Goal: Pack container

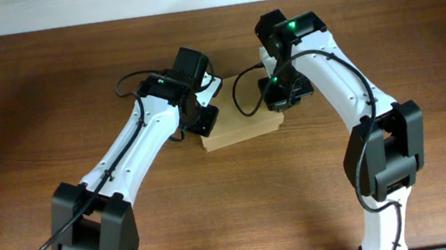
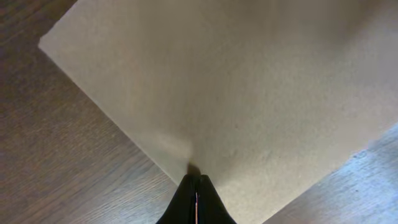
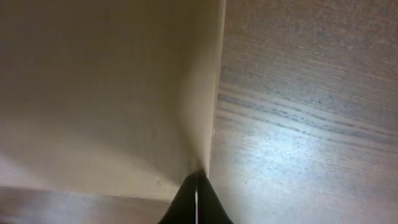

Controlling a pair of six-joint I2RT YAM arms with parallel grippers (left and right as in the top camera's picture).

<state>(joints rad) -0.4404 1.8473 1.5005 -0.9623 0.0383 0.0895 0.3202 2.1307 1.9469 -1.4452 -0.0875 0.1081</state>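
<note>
My left fingers (image 2: 188,204) are pressed together, tips touching the container (image 2: 249,81), a plain matte tan cardboard box lying flat on the wood-grain tabletop (image 2: 56,168). My right fingers (image 3: 186,205), likewise pressed together, meet its straight right edge.

no text, label, brand or number can be read anywhere, and the container (image 1: 236,130) is plain.
</note>
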